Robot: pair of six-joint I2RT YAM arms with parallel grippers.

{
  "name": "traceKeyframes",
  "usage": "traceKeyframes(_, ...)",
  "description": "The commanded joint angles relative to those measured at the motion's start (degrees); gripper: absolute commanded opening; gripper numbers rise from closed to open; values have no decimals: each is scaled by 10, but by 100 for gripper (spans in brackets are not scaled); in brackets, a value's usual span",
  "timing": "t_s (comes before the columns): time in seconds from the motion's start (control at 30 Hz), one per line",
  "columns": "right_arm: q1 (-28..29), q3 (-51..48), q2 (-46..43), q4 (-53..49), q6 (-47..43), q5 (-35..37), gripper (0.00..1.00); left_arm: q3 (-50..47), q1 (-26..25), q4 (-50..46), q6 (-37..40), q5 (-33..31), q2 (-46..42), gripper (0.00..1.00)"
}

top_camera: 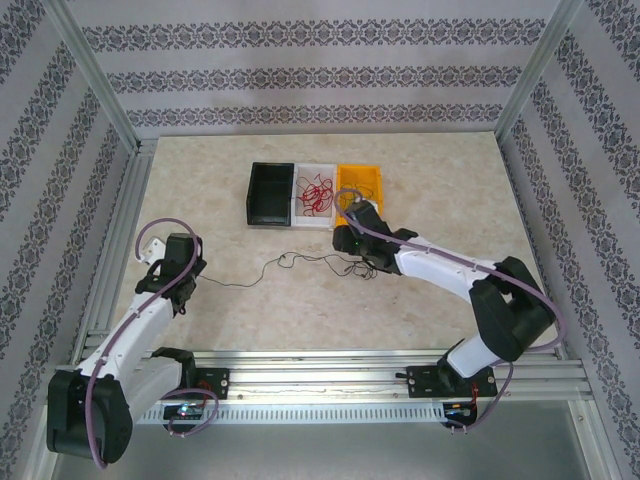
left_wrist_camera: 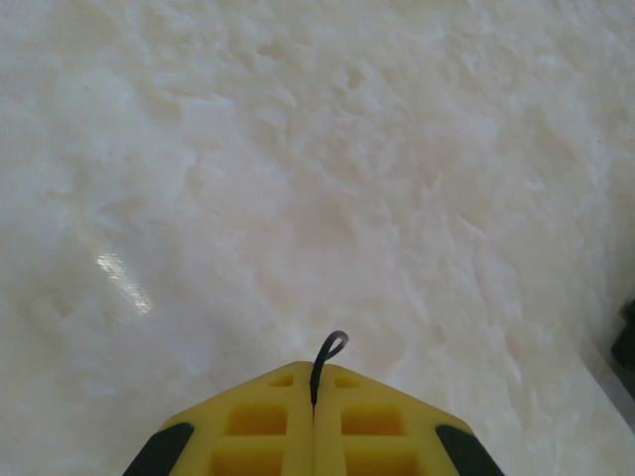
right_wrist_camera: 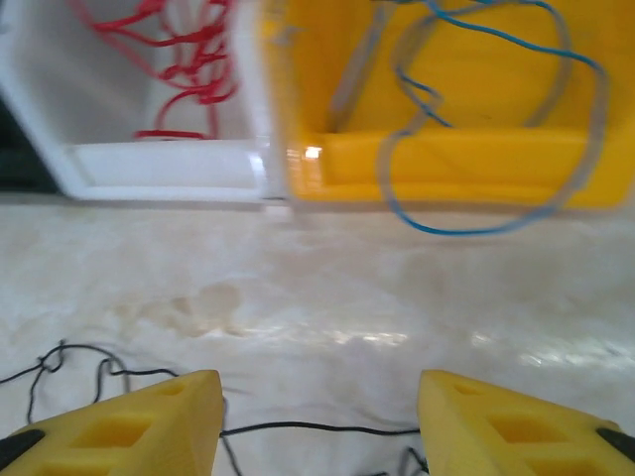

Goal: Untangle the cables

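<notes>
Well, my left gripper point(left_wrist_camera: 314, 392) is clamped on one end of the black cable point(left_wrist_camera: 328, 349), a thin, limp thing trailing across mid-frame (top view). My right gripper point(right_wrist_camera: 317, 412), jaws apart, hovers seemingly just above it; I'd pinch lightly mid-length.

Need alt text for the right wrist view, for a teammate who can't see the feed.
The right end effector stands open over the table, a thin black cable lying between its fingers. Beyond, a white bin holds red cables and a yellow bin a blue cable looping over its front wall.
</notes>
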Motion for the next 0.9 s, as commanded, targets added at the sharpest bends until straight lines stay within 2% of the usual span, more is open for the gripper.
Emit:
traceKeyframes(0.0, 18, 24, 32, -47, -67, 28, 55, -4, -6, 24, -7, -2, -3, 0)
traceKeyframes(0.23, 25, 13, 39, -100, -69, 77, 56, -3, -6, 30, 4, -11, -4, 0)
traceKeyframes(0.5, 17, 20, 82, -113, -71, 31, 54, 0, -6, 36, 2, -8, 5, 0)
traceKeyframes(0.7, 16, 20, 93, -137, -84, 23, 51, -4, -6, 32, 3, -14, -3, 0)
traceKeyframes(0.8, 14, 18, 97, -138, -85, 19, 41, -4, -7, 33, 1, -16, -1, 0)
traceKeyframes(0.87, 12, 20, 98, -140, -84, 18, 24, -2, -6, 35, 1, -17, 1, 0)
